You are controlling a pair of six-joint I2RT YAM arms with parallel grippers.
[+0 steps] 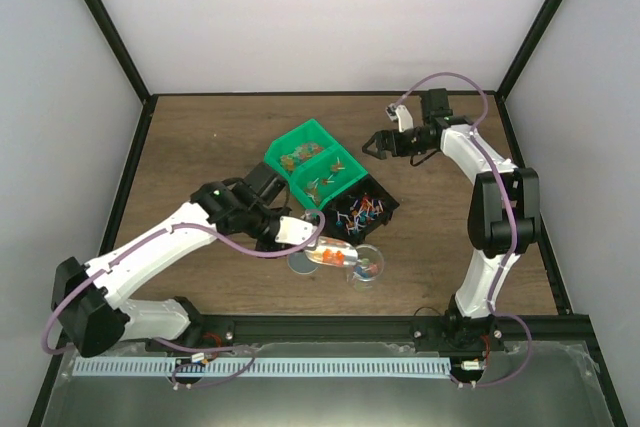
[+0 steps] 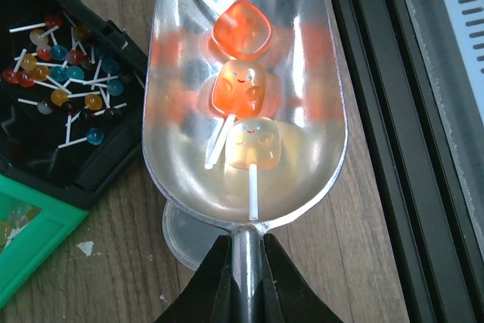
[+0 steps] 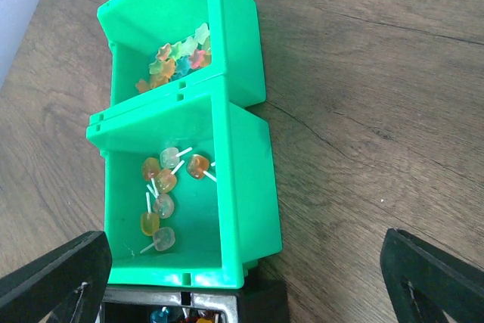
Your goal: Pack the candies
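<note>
**Left gripper clamped on scoop handle; right gripper wide apart**

The left gripper (image 2: 246, 255) is closed down tight on the narrow handle of a metal scoop (image 2: 306, 111), one finger on each side of the handle. The scoop bowl extends straight ahead of the gripper. Three candies (image 2: 240, 85) on white sticks lie in the bowl in a line: two orange ones farther from the gripper and one pale one nearest it. A clear lid lies on the worktop (image 2: 355, 247) under the scoop, just ahead of the fingers and slightly to their left; its rim shows beneath the rear of the bowl. Ahead and to the left of the gripper is a black bin (image 2: 53, 168) holding many small round candies in red, blue and orange.

The right gripper (image 3: 243, 274) has its jaws spread fully and holds nothing. Directly below and ahead of it are two joined green bins (image 3: 243, 187). The nearer one contains pale and orange candies on sticks; the farther one contains small mixed-colour pieces.
</note>
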